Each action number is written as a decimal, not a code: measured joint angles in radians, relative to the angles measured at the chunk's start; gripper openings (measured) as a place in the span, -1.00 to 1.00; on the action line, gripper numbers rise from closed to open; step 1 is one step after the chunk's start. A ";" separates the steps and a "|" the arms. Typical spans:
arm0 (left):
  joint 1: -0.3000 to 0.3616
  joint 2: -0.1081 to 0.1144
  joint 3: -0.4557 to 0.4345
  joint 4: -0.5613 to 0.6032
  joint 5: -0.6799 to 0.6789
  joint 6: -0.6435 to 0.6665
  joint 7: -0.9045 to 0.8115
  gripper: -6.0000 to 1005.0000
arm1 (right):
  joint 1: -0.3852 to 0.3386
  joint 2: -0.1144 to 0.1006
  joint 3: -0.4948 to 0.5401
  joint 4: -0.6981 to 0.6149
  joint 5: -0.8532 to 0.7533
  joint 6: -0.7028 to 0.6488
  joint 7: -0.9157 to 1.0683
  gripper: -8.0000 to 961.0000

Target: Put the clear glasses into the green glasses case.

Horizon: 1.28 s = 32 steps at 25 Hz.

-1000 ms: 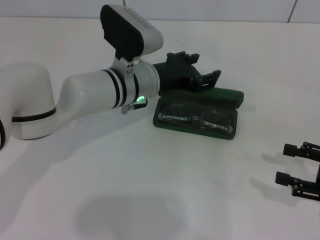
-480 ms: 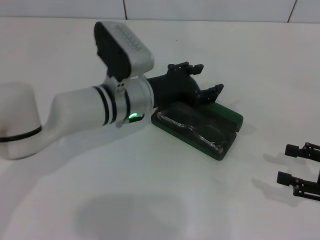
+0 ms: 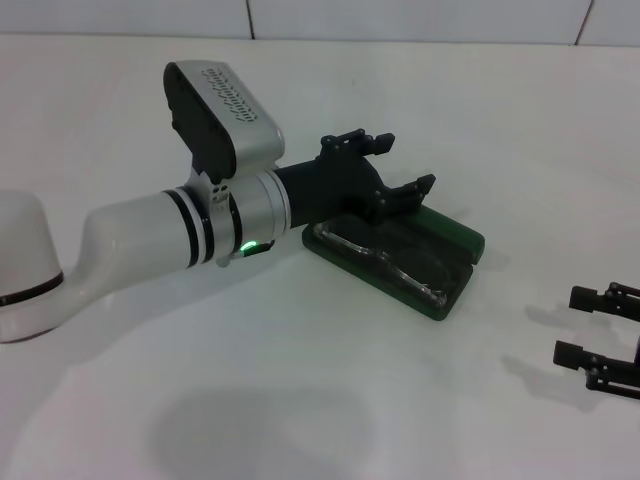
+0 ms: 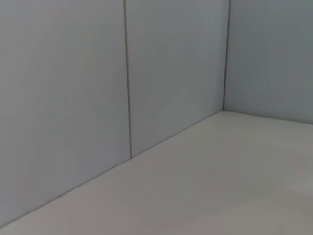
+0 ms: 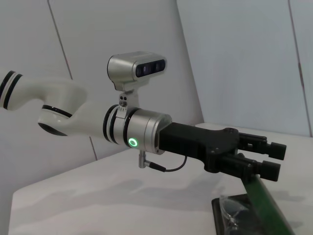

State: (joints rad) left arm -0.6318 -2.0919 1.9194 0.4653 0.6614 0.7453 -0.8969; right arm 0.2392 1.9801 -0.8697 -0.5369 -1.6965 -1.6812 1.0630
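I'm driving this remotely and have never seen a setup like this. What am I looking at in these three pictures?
It is a two-armed robot at a white table. The head picture looks down from the robot's head. Its left arm reaches across, with the left claw open just above the far side of the green case. The clear glasses already lie inside the case. The right claw sits open near the right, holding nothing. The left wrist picture shows only wall and tabletop. The right wrist picture looks sideways at the left arm, whose claw seems to meet the case's raised lid.
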 joint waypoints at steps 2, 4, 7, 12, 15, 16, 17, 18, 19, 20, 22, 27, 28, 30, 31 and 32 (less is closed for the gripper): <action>0.001 0.000 0.000 -0.004 0.000 0.000 0.003 0.49 | 0.002 0.000 0.000 -0.001 0.000 0.000 0.001 0.51; 0.002 0.000 -0.001 -0.006 -0.001 0.000 0.007 0.49 | 0.004 0.000 0.000 -0.001 0.000 0.002 0.001 0.51; 0.013 -0.001 -0.007 -0.011 -0.002 0.002 0.029 0.49 | 0.004 0.000 0.000 0.000 0.000 0.003 0.001 0.51; 0.035 0.001 -0.013 -0.018 0.007 -0.002 0.043 0.49 | 0.005 0.000 0.000 -0.001 0.001 0.004 0.002 0.51; 0.041 0.002 -0.013 -0.018 0.008 -0.002 0.043 0.49 | 0.006 0.000 0.000 -0.003 0.001 0.006 0.003 0.51; 0.043 0.002 -0.013 -0.018 0.008 -0.001 0.043 0.49 | 0.006 0.000 0.000 -0.003 0.002 0.006 0.003 0.51; 0.047 0.002 -0.013 -0.015 0.008 0.000 0.043 0.49 | 0.006 0.000 0.000 -0.004 0.002 0.007 0.003 0.51; 0.052 0.003 -0.014 -0.012 0.008 0.003 0.043 0.49 | 0.007 0.000 0.000 -0.005 0.002 0.007 0.003 0.51; 0.054 0.003 -0.019 -0.010 0.008 0.011 0.043 0.49 | 0.007 0.000 0.000 -0.005 0.002 0.007 0.003 0.51; 0.057 0.004 -0.027 -0.008 0.007 0.023 0.042 0.49 | 0.008 0.000 0.000 -0.005 0.002 0.007 0.003 0.51; 0.061 0.006 -0.057 -0.008 0.008 0.077 0.035 0.49 | 0.009 0.000 0.000 -0.006 0.003 0.005 0.003 0.51; 0.078 0.008 -0.150 -0.013 0.006 0.248 0.017 0.48 | 0.010 -0.001 0.000 -0.006 0.006 -0.001 0.003 0.51; 0.081 0.008 -0.168 -0.014 0.007 0.280 0.009 0.48 | 0.010 -0.001 0.000 -0.006 0.006 -0.002 0.003 0.51; 0.088 0.010 -0.206 -0.015 0.008 0.357 -0.010 0.48 | 0.010 -0.001 0.000 -0.009 0.010 -0.008 0.002 0.51; 0.089 0.011 -0.213 -0.015 0.010 0.392 -0.017 0.48 | 0.010 0.000 0.000 -0.011 0.015 -0.015 0.000 0.51; 0.090 0.017 -0.219 -0.016 0.012 0.437 -0.029 0.48 | 0.011 0.000 0.000 -0.015 0.024 -0.026 -0.003 0.51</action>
State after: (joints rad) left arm -0.5417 -2.0750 1.7008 0.4497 0.6736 1.1826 -0.9254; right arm 0.2498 1.9806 -0.8695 -0.5516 -1.6723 -1.7074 1.0597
